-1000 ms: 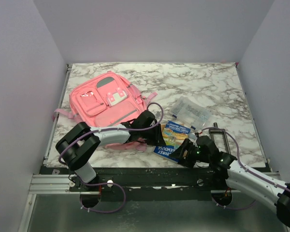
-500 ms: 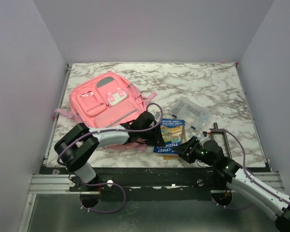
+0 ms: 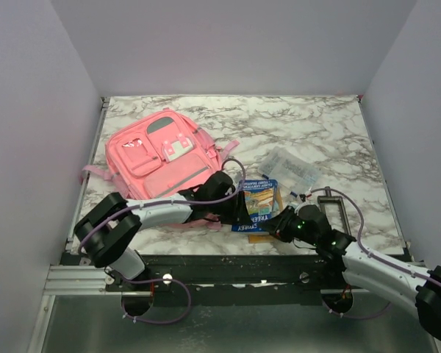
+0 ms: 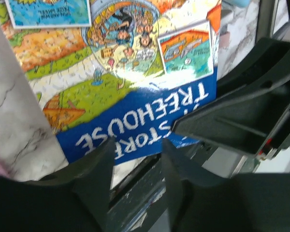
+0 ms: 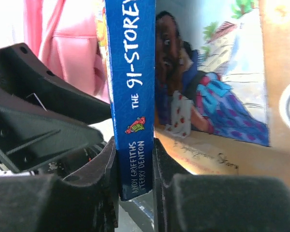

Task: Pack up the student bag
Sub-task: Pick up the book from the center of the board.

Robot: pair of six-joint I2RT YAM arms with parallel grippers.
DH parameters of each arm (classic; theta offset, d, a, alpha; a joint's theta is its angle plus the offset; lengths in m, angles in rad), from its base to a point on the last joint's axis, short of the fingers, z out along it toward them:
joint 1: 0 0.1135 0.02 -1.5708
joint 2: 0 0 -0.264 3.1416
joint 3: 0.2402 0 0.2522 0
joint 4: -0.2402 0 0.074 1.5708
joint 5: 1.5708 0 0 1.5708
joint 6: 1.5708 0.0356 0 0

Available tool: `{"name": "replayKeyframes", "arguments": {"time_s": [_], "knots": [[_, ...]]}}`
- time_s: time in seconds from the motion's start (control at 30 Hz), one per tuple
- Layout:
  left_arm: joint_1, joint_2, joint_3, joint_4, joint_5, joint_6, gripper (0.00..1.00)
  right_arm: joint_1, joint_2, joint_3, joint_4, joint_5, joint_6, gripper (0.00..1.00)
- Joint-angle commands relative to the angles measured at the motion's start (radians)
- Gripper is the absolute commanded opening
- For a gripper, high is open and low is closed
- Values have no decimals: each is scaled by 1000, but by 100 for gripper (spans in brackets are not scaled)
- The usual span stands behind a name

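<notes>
While one book (image 3: 261, 202) is gripped, one bag (image 3: 162, 154) rests.

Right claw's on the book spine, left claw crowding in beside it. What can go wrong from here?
1. The right claw pinches only the spine's end of the book; lifted, it may pivot or slip.
2. The left claw hangs open right beside it near the table edge; they may collide or nudge the book off.
3. The student bag shows no open compartment from above; insertion may stall.
</notes>
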Motion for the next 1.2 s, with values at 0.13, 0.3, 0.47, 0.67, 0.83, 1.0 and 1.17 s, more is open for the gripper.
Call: {"name": "replayKeyframes", "arguments": {"time_s": [0.13,0.3,0.47,0.67,0.83,1.0,1.17], "knots": [[17,-355,29,-193,-95,88,73,-1,-172,208,-189,-35,-235,0],[122,-563,66,-274,-115,110,91,-1,-122,413,-289,-64,-384,0],[299,-718,51,-286,-28,44,98,-4,55,619,-203,-193,-433,1],[428,-822,46,-292,76,-40,99,-5,223,746,70,-506,-357,1],[452,-906,30,-330,20,-84,98,-7,296,771,300,-677,-231,1],[458,-958,29,-314,37,-124,98,-7,348,721,658,-798,-11,1],[459,-976,-4,-90,165,-264,98,-7,391,705,859,-845,125,1]]}}
